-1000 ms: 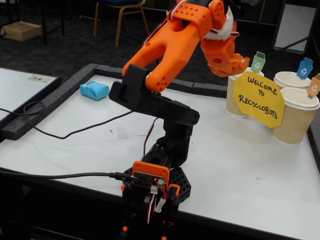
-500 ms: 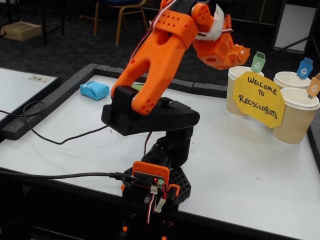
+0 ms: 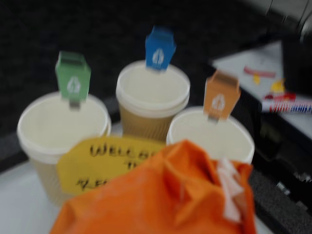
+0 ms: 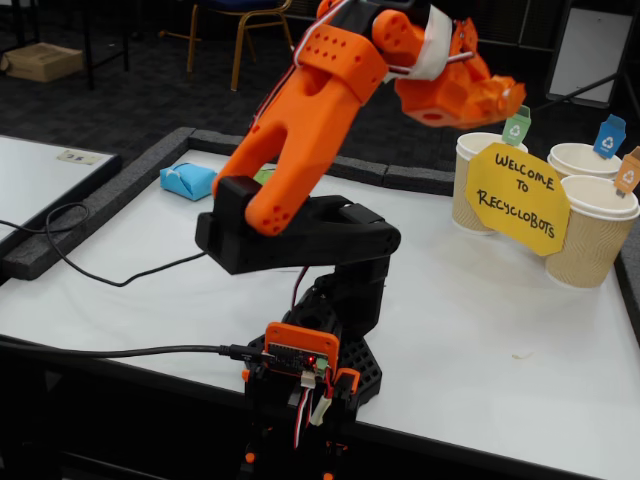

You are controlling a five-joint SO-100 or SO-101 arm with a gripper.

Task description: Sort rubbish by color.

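Wrist view, blurred throughout.

- Held orange packet: fills the bottom centre of the picture; a white patch shows on its right side. Jaw position unreadable.
- Sign (image 3: 105, 163): yellow, handwritten black letters, lower part hidden behind the held packet; stands in front of the left cup.
- Left cup (image 3: 61, 129): white rim, green tag (image 3: 73, 80) standing at its far edge.
- Middle cup (image 3: 152, 95): farthest back, ribbed brown wall, blue tag (image 3: 160, 48) at its far rim.
- Right cup (image 3: 212, 136): orange tag (image 3: 222, 97) at its far rim.
- Table (image 3: 19, 214): white, bare patch at lower left.
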